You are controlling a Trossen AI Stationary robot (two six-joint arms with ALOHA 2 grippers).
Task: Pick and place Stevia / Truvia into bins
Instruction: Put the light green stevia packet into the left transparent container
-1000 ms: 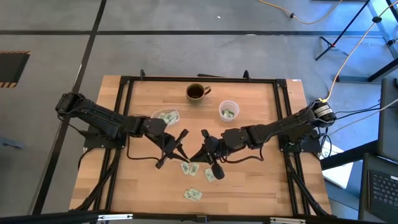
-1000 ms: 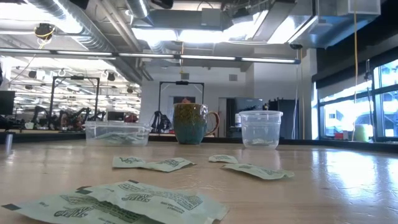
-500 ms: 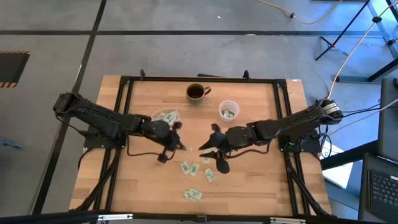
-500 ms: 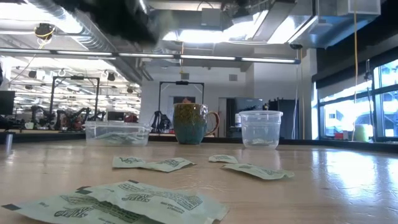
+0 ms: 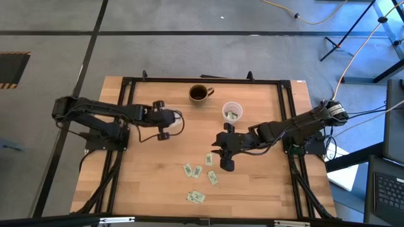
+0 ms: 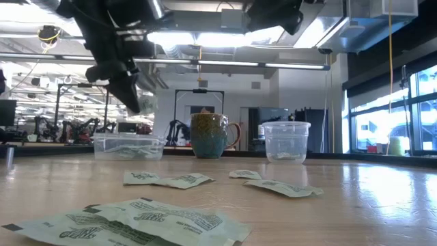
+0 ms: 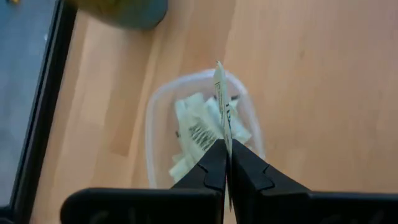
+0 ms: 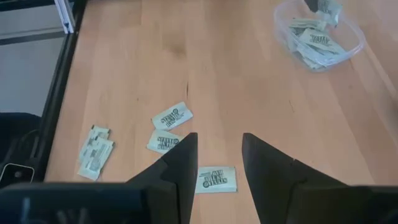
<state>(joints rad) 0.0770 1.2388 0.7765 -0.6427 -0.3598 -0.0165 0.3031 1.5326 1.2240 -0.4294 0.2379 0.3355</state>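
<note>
The Stevia / Truvia sachets are pale green and white. Several lie loose on the wood near the table's front middle (image 5: pixel 197 171), more in the shallow clear tub (image 7: pixel 202 130) and in the round clear cup (image 5: pixel 231 112). My left gripper (image 7: pixel 225 146) hangs above the tub (image 6: pixel 128 145), shut on one sachet (image 7: pixel 219 93). My right gripper (image 8: pixel 214 146) hovers open over the table's middle (image 5: pixel 224 150), above a loose sachet (image 8: pixel 216 180), touching nothing. My left gripper pinches one sachet between its two fingertips (image 7: pixel 214 155), at the sachet's end nearest the fingers (image 7: pixel 226 134). The sachet stands edge-on beyond the fingertips. It is lifted clear and hangs over the tub's opening (image 6: pixel 146 104).
A dark mug with a handle (image 5: pixel 199 93) stands at the far middle, between the tub and the cup (image 6: pixel 285 141). More loose sachets lie near the front edge (image 5: pixel 196 197). Black frame rails run along the table's sides (image 5: pixel 124 126).
My left gripper has gone from the table's middle toward the far left, sinking, and now hangs over the tub with the sachet still pinched. My right gripper has drawn back a little toward the right and far side, away from the loose sachets.
</note>
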